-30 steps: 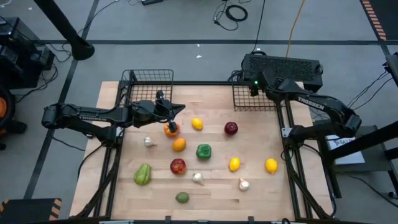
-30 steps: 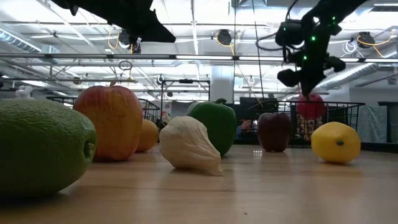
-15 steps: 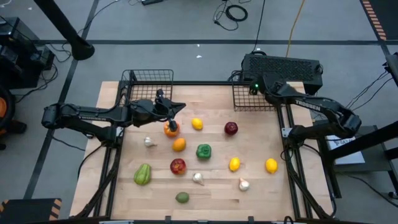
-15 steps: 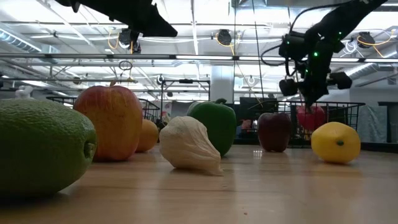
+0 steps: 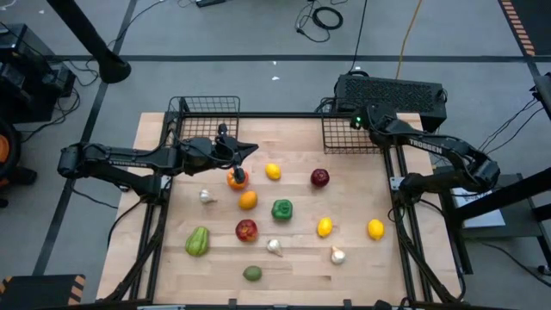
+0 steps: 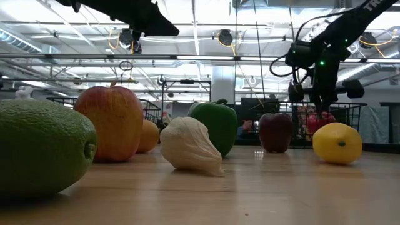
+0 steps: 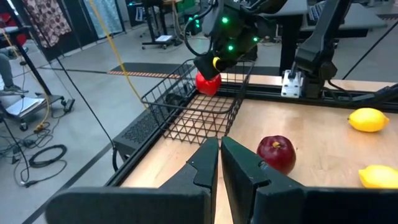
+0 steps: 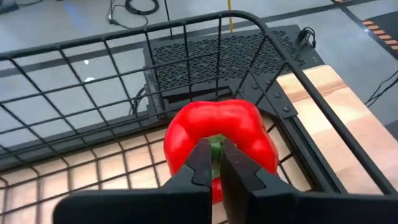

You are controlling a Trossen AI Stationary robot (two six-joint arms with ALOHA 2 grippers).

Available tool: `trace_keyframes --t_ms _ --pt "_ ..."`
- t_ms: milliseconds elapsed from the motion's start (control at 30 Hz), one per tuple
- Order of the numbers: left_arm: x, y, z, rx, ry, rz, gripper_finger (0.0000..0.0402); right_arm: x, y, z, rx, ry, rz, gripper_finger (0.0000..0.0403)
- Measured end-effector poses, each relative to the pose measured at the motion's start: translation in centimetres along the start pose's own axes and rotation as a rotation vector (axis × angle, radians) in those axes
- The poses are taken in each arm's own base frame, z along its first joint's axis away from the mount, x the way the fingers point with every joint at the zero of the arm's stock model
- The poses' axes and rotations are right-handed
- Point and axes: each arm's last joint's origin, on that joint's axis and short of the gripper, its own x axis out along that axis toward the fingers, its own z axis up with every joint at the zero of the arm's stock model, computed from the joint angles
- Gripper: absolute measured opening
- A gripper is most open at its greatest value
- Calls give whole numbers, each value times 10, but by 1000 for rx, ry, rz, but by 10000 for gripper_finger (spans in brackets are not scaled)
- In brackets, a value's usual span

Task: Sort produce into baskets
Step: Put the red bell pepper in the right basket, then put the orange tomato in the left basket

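Note:
My right gripper point(image 8: 215, 168) is shut on a red pepper point(image 8: 217, 134) inside the far-right wire basket point(image 5: 349, 138). The low view shows the pepper point(image 6: 320, 122) behind the basket's mesh. The far-left basket point(image 5: 205, 116) holds nothing that I can see. My left gripper point(image 5: 234, 159) hovers shut and holding nothing above an orange-red fruit point(image 5: 237, 179). Other produce lies on the table: a lemon point(image 5: 273, 171), a dark red apple point(image 5: 319, 177) and a green pepper point(image 5: 281, 208). My right gripper pinches the pepper's green stem point(image 8: 215, 148) between its two fingertips, coming from above and slanting down. The pepper hangs below the fingers inside the basket walls point(image 7: 208, 83). Whether its underside touches the basket floor cannot be told.
A black vented box point(image 5: 392, 93) stands behind the right basket. More produce is spread over the near half of the table: garlic bulbs point(image 5: 274, 247), two lemons point(image 5: 325, 226), a red apple point(image 5: 246, 230) and green pieces point(image 5: 197, 241). Metal frame rails point(image 5: 398, 185) run along both sides.
My right gripper has gone down and toward the table's right edge with the red pepper, rolling its wrist. The pepper has sunk from above the basket's rim to below it, inside the mesh.

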Motion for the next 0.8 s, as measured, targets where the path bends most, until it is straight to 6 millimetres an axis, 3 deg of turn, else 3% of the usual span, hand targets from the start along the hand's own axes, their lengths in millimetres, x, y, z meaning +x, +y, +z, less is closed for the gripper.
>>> trace_keyframes --t_ms 200,567,800 --pt "0 1 0 -1 0 5 29 5 -3 -4 -6 -5 -5 16" --pt "0 1 1 -3 -8 -12 29 5 1 1 -62 -74 10 126" --pt "0 1 1 1 -8 -12 29 -6 6 -1 -148 -98 60 164"
